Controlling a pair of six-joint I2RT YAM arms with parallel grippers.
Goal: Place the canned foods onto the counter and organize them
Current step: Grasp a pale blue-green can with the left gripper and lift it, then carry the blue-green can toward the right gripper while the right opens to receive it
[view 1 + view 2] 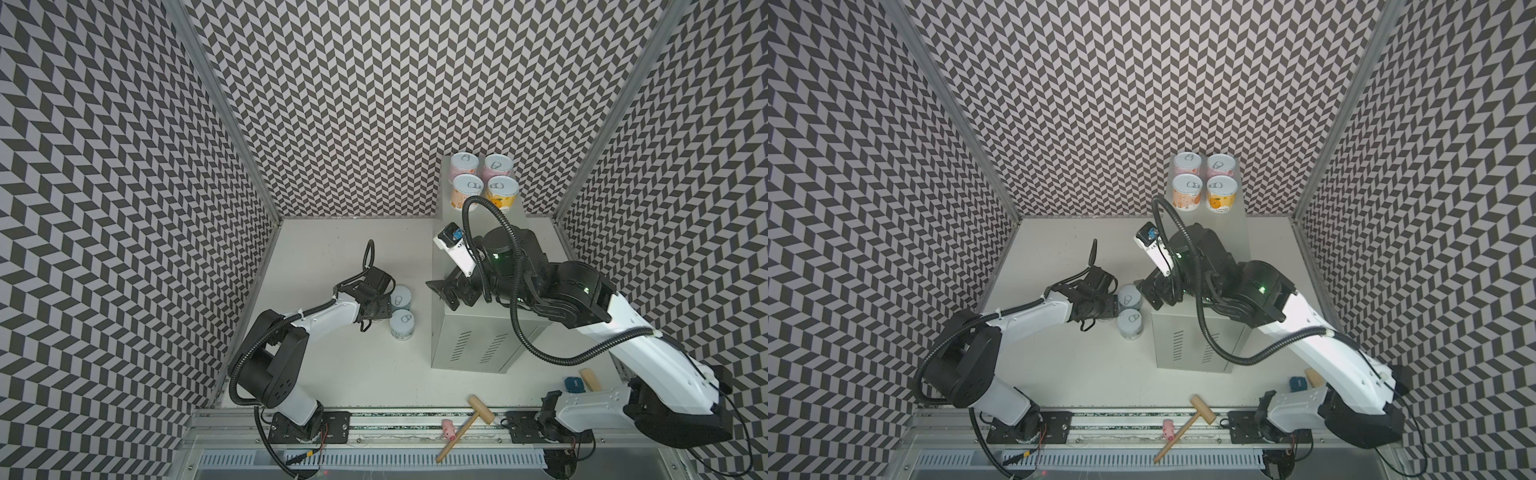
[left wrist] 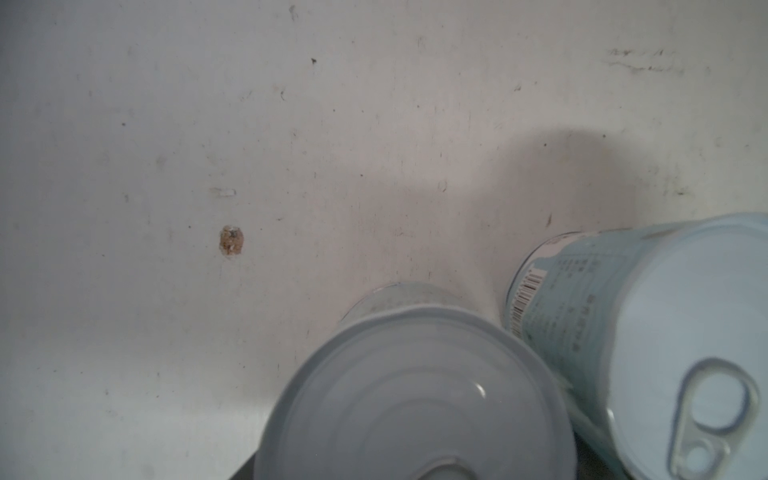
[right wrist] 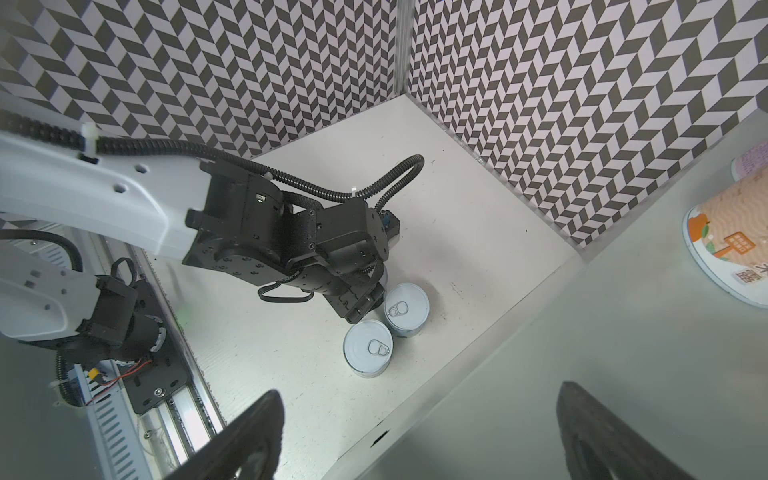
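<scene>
- Four canned foods stand upright in a two-by-two block at the far end of the counter [image 1: 457, 328] top, just beside one another.
- Back row: two pink cans [image 1: 464, 166]; their print is too small to read.
- Front row: a peach can [image 1: 467, 193] and an orange-yellow can [image 1: 501, 193], which carries a picture of an orange. The right wrist view shows the peach can's label [image 3: 731, 249] with a wavy ground, a drawn orange, a small signboard and large dark characters cut by the frame edge.
- Two light blue cans [image 1: 401, 297] stand upright on the white tabletop [image 1: 332, 257], touching or nearly so, near the counter's side.
- One light blue can in the left wrist view bears a barcode [image 2: 525, 299] and columns of fine print, too blurred to read.
- Left gripper [image 1: 380, 307]: low against the light blue cans. A grey can lid [image 2: 415, 395] lies close under its camera. The jaws are hidden, so I cannot tell whether they pinch anything.
- Right gripper [image 3: 415, 449]: jaws spread wide and empty, above the counter's near edge.
</scene>
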